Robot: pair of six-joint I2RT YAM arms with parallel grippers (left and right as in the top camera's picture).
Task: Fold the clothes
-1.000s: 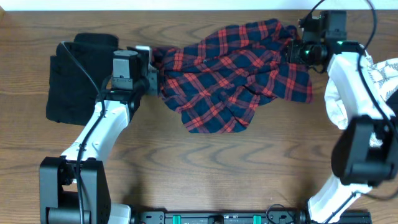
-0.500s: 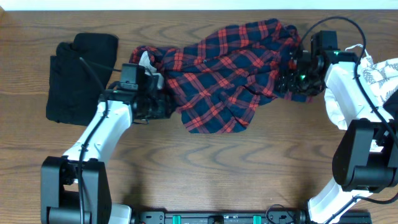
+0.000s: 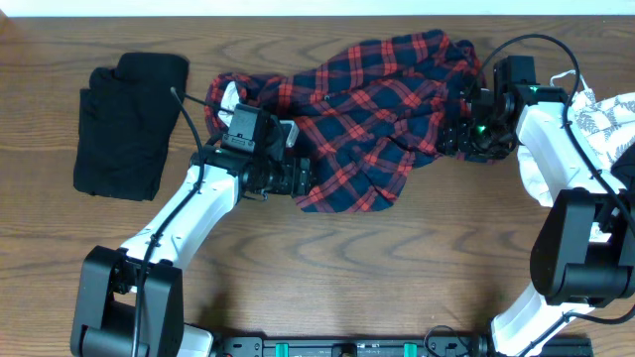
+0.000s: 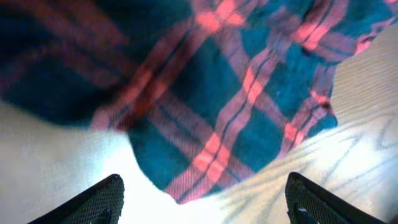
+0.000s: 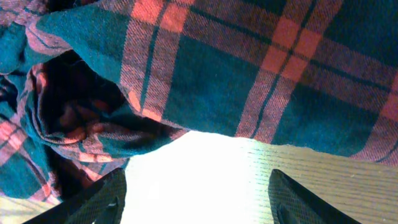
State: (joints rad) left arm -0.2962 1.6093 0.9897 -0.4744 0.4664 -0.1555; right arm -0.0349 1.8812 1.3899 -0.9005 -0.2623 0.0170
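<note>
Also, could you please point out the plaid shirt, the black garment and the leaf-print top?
plaid shirt (image 3: 367, 119), overhead view, middle of its crumpled body.
black garment (image 3: 124, 129), overhead view, centre of the pile.
leaf-print top (image 3: 603, 117), overhead view, printed patch at picture's edge.

We see a dark brown wooden table (image 3: 327, 268) whose wavy grain fills nearly the whole overhead view. A narrow white strip (image 3: 298, 8) runs along its far edge. A black rail (image 3: 347, 347) with small green marks sits at the near edge. In both wrist views, strong light glares off the wood, bleaching it pale.
</note>
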